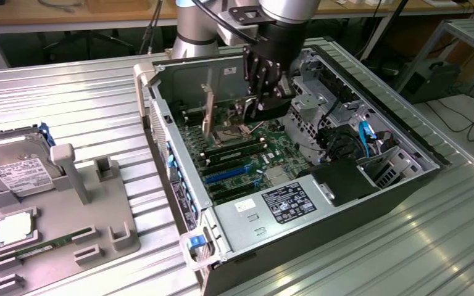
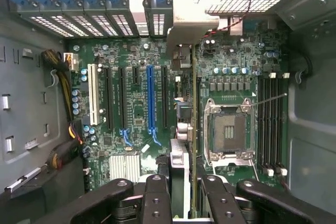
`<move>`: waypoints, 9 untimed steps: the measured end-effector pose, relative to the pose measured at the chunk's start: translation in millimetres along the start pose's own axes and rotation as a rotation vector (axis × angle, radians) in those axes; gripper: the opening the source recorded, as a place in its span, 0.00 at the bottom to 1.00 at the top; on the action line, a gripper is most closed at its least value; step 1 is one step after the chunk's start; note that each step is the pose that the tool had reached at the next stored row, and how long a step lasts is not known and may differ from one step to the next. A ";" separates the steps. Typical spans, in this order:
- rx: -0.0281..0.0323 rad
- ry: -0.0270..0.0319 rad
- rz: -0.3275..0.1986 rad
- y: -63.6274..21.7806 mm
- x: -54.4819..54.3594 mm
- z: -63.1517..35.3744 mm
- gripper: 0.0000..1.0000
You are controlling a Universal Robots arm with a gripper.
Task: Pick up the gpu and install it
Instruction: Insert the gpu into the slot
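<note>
— Gripping anything?
— Yes. The gripper has its fingers partly closed, clamped on the gpu (green board, black shroud, silver bracket).
— Where?
— On edge inside the computer case, over the motherboard, beside the CPU socket.

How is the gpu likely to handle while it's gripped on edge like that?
Probably stiff: the gpu runs straight though the gripper holds one end. Likely to tip if released, being edge-down over the motherboard.
</note>
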State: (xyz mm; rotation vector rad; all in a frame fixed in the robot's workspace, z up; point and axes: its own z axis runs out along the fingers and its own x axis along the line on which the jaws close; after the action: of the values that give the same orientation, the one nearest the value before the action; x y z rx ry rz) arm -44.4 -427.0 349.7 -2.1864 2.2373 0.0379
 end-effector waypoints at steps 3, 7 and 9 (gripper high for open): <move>0.0001 -0.0001 0.000 0.3 3.5 0.4 0.28; 0.0001 0.0000 0.000 3.0 4.5 1.5 0.28; 0.0001 -0.0001 0.000 5.3 4.6 2.8 0.28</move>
State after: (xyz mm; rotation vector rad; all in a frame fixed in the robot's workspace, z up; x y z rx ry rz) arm -49.9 -431.3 346.8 -2.1863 2.2373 0.0379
